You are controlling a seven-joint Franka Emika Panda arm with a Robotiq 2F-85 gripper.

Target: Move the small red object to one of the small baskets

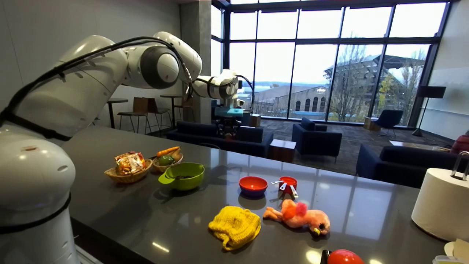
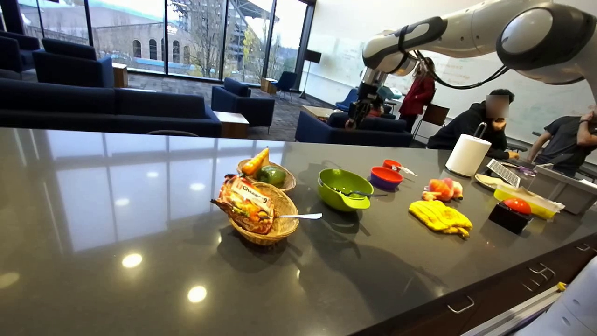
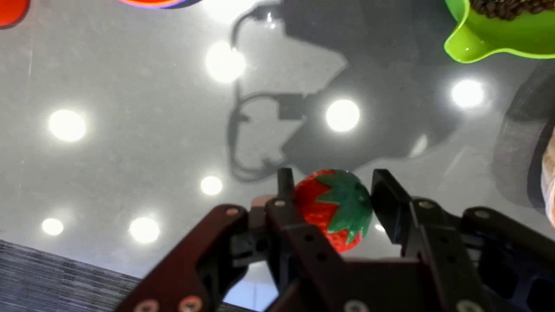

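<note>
The small red object [image 3: 316, 206] is a round red strawberry with green leaves, seen in the wrist view. My gripper [image 3: 331, 190] is shut on it, one finger on each side. In both exterior views the gripper [image 1: 228, 134] [image 2: 357, 119] hangs well above the counter's far side; the strawberry is too dark and small there to make out clearly. One small wicker basket [image 1: 128, 178] [image 2: 287, 224] holds a bright food packet and a metal utensil. The small basket behind it [image 1: 178, 160] [image 2: 290, 181] holds a carrot and a green vegetable.
A green bowl [image 1: 188, 178] with dark beans stands beside the baskets. A red-purple bowl [image 1: 253, 186], red measuring cups [image 1: 288, 183], a yellow cloth [image 1: 235, 227], a pink plush [image 1: 304, 217] and a paper roll [image 1: 443, 205] stand further along. A red dome button [image 2: 517, 206] sits on a black box.
</note>
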